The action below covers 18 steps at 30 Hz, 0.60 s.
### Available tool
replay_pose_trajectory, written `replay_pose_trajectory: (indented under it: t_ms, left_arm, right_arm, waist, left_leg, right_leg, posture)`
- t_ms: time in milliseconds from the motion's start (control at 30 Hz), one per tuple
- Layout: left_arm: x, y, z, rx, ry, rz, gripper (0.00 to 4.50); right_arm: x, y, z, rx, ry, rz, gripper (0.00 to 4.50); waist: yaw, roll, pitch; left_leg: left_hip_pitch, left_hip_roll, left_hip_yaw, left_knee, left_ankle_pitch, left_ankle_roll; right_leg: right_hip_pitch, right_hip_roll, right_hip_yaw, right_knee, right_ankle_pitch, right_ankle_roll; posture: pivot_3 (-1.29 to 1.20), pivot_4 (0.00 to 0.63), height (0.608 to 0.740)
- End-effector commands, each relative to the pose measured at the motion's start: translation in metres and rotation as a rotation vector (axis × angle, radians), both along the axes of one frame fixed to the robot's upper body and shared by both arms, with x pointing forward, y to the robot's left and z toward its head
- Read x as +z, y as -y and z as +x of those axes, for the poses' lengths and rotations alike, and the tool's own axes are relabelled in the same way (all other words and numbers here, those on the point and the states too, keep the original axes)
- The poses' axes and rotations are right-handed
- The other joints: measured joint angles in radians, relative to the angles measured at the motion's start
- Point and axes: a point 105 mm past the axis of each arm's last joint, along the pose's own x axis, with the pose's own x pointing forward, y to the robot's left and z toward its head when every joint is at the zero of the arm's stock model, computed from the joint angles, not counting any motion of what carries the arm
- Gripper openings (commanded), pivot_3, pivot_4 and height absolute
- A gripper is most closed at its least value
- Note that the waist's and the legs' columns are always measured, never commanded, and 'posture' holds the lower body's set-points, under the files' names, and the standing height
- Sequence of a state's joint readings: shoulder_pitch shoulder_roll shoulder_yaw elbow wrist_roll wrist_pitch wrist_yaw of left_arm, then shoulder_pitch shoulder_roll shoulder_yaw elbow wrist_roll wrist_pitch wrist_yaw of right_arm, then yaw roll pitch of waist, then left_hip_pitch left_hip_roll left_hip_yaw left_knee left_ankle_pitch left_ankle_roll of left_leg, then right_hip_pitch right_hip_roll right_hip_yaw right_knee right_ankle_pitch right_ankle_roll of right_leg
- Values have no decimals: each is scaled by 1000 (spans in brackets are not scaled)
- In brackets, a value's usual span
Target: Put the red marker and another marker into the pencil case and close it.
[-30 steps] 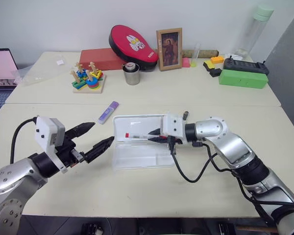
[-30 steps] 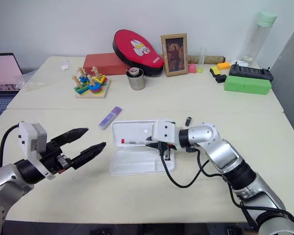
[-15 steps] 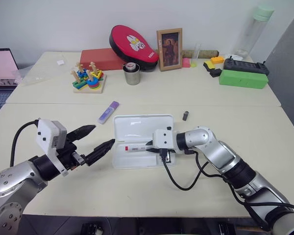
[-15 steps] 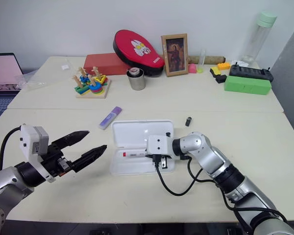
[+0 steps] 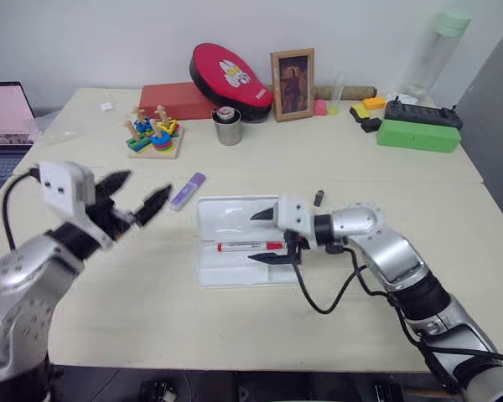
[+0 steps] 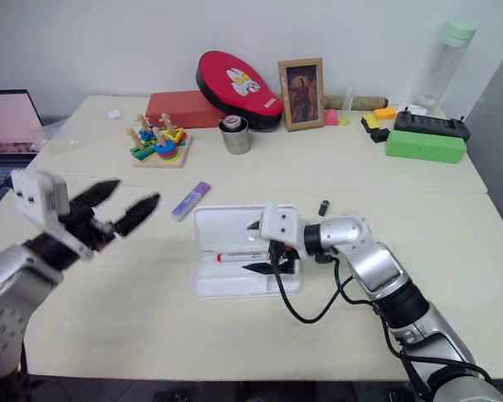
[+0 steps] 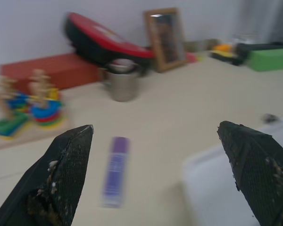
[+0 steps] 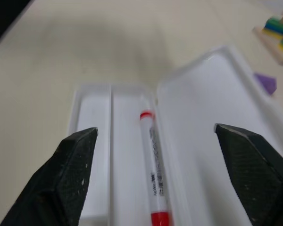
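- Your right gripper (image 5: 266, 236) hangs just above the open pencil case (image 5: 235, 219), its two black fingers spread wide and holding nothing; one fingertip sits over the lid, the other over the tray's near edge
- You can see the red marker (image 5: 250, 247) lying flat in the tray, in the long compartment right next to the hinge, free of both fingers; the right wrist view shows it running lengthwise along that compartment (image 8: 153, 175), with a narrower compartment beside it
- The case's lid lies flat on the table (image 5: 235, 327), hinged open on the far side from you, so the case is not yet closed
- The other marker, the lilac highlighter (image 5: 186, 191), lies on the table just outside the case's far left corner, close to it but not touching as far as you can tell
- Your left gripper (image 5: 134, 195) is raised over the left side of the table, fingers wide apart and empty, pointing forward toward the highlighter; in the left wrist view the highlighter (image 7: 115, 170) lies between the two fingertips and further on, apart from them
- A small dark cap-like piece (image 5: 318, 198) stands on the table just beyond the right forearm
- At the back of the table you have a metal cup (image 5: 228, 126), a wooden stacking toy (image 5: 152, 133), a red padded case (image 5: 230, 70), a framed picture (image 5: 292, 73) and a green box (image 5: 418, 135)
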<state>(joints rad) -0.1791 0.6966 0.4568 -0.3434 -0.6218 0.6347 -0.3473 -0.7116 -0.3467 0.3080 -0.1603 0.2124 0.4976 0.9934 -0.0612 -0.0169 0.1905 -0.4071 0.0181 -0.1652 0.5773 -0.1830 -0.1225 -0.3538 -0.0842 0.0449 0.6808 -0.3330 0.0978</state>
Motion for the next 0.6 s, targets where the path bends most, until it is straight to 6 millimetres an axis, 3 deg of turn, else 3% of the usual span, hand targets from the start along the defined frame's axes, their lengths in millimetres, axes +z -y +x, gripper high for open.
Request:
replay_pose_trajectory:
  t_ms: [33, 133, 333, 600]
  left_arm:
    - [-15, -12, 22, 89, -54, 32, 4500]
    - [-28, -13, 43, 107, -117, -5, 4500]
    - [-52, 4, 71, 14, -216, 6, 4500]
    - [-76, 24, 92, -94, -325, 16, 4500]
  right_arm:
    - [57, 3, 7, -56, 30, 186, 4487]
    - [75, 4, 13, -97, 25, 242, 4487]
    - [80, 4, 17, -151, 19, 252, 4487]
    - [83, 2, 17, -173, 15, 266, 4487]
  waist:
    - [-3, 0, 0]
    - [6, 0, 0]
    - [3, -1, -1]
    - [-6, -1, -1]
  left_leg:
    - [0, 0, 0, 0, 0, 0]
    - [0, 0, 0, -1, 0, 0]
    - [-2, 0, -1, -1, 1, -2]
    - [-2, 1, 0, -1, 2, -4]
  right_leg:
    - [0, 0, 0, 0, 0, 0]
    - [0, 0, 0, 0, 0, 0]
    - [-2, 1, -1, -1, 0, 0]
    - [-3, 1, -1, 0, 0, 0]
  posture:
    - [0, 150, 740]
    - [0, 150, 740]
    - [0, 150, 740]
    - [0, 150, 740]
